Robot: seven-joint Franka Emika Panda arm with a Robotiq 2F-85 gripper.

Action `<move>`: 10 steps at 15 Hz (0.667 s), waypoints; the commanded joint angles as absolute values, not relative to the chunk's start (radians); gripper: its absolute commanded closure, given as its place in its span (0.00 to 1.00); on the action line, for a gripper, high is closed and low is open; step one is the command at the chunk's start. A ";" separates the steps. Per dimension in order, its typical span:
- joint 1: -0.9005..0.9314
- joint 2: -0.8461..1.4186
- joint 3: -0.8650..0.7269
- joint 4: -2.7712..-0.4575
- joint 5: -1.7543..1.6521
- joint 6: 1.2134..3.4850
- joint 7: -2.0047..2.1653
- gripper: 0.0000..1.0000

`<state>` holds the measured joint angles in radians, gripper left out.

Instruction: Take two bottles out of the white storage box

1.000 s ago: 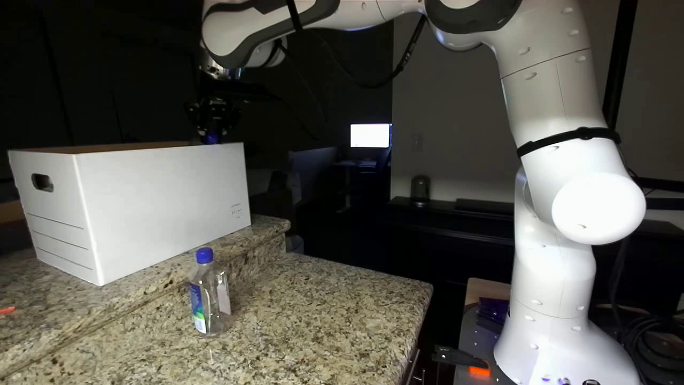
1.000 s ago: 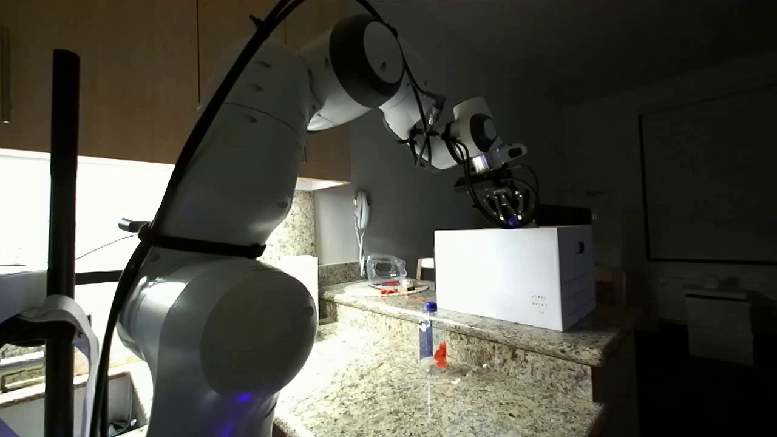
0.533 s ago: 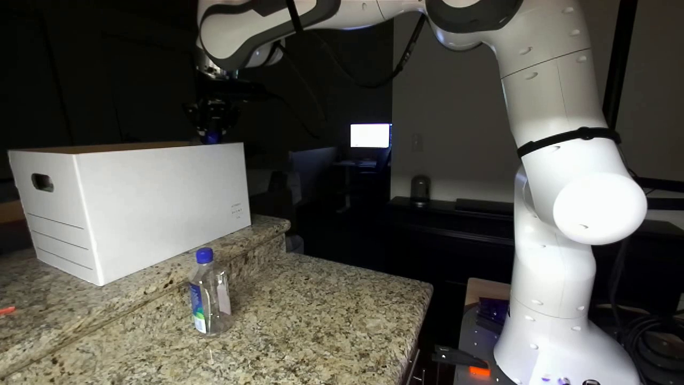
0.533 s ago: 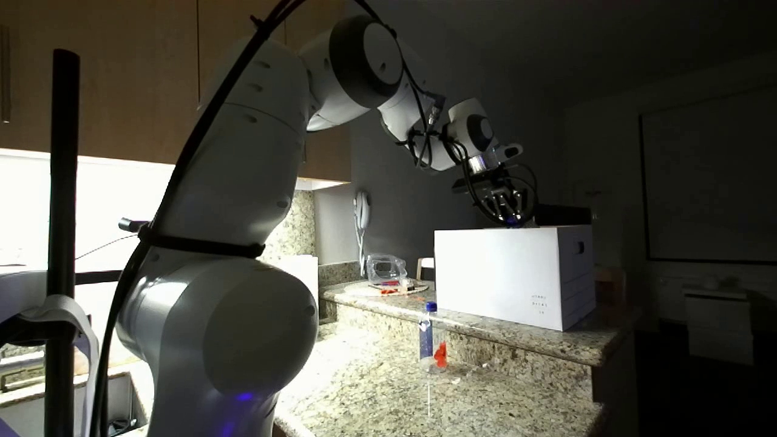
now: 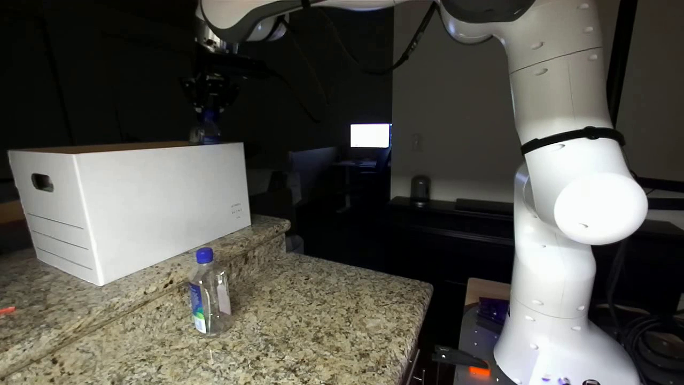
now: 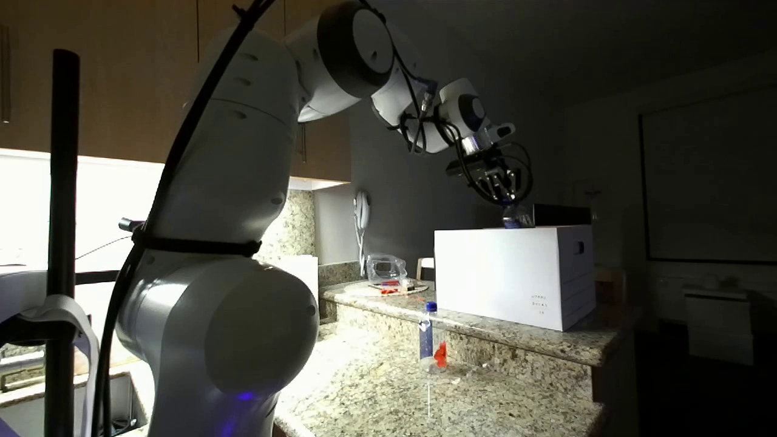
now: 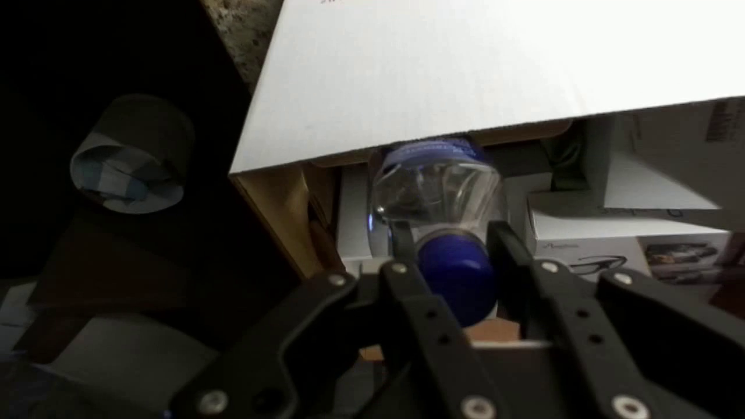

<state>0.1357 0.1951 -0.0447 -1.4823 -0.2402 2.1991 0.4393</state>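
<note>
The large white storage box (image 5: 160, 219) stands on the raised counter ledge. It also shows in an exterior view (image 6: 498, 273) and the wrist view (image 7: 419, 75). My gripper (image 5: 210, 111), also in an exterior view (image 6: 504, 197), is above the box's open top. In the wrist view its fingers (image 7: 451, 238) are shut on both sides of a clear bottle's blue cap. This bottle (image 7: 439, 192) hangs upright, its shoulder above the rim (image 6: 518, 216) and its lower part hidden by the box wall. A second clear bottle (image 5: 210, 299) with a blue cap stands on the lower counter, also in an exterior view (image 6: 432, 340).
Small boxes (image 7: 605, 250) lie inside the white box. The granite ledge (image 6: 516, 337) steps down to the lower counter (image 5: 320, 321). A clear plastic container (image 6: 386, 269) and red pieces lie on the ledge beyond. A round bin (image 7: 134, 157) is below the ledge.
My gripper has risen with the bottle. Earlier only the blue cap showed above the box rim; now the bottle's clear shoulder shows too. The second bottle and the box have not moved.
</note>
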 commanded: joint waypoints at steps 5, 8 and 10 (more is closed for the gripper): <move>0.137 0.073 -0.003 -1.384 -0.207 1.876 0.391 0.85; 0.133 0.040 0.004 -1.357 -0.192 1.781 0.381 0.85; 0.134 0.026 0.003 -1.345 -0.189 1.726 0.380 0.84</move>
